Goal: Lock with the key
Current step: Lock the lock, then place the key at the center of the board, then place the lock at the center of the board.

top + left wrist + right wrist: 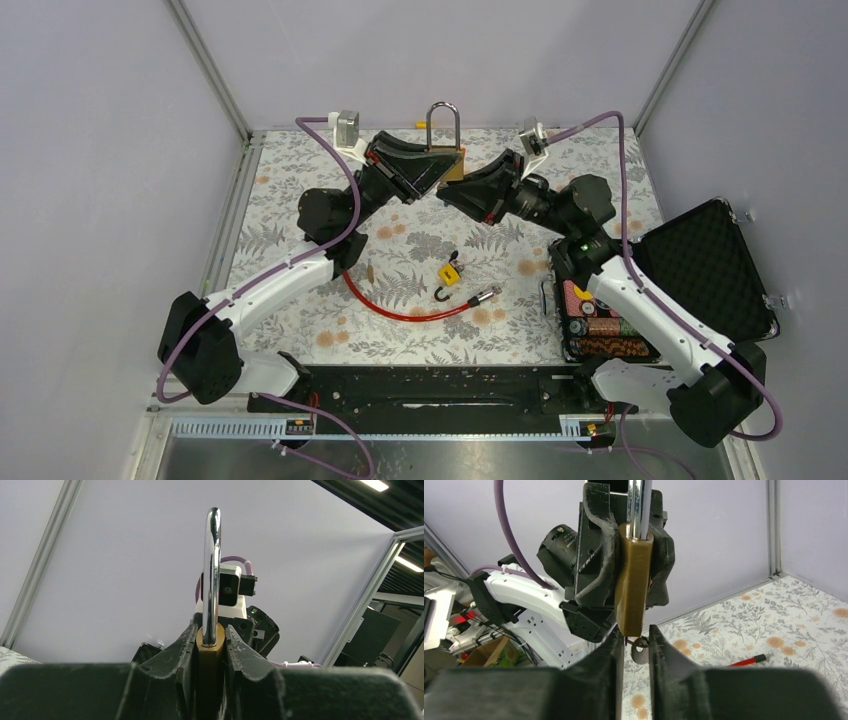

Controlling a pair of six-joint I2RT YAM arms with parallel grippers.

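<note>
A brass padlock (449, 160) with a tall silver shackle (443, 122) is held upright above the far middle of the table. My left gripper (438, 168) is shut on its body; in the left wrist view the brass body (210, 647) sits squeezed between the two fingers. A small dark key (640, 648) hangs from the underside of the padlock (633, 580). My right gripper (636, 636) comes from below with its jaws drawn narrow around the key's head. The right finger meets the key and a thin slit of light shows on the left, so a grip cannot be confirmed.
On the floral mat lie a small yellow padlock (449, 274) and a red cable (400, 311) with a metal end (487, 294). An open black case (710, 268) and a rack of chips (600, 326) stand at the right. Grey walls close the back and sides.
</note>
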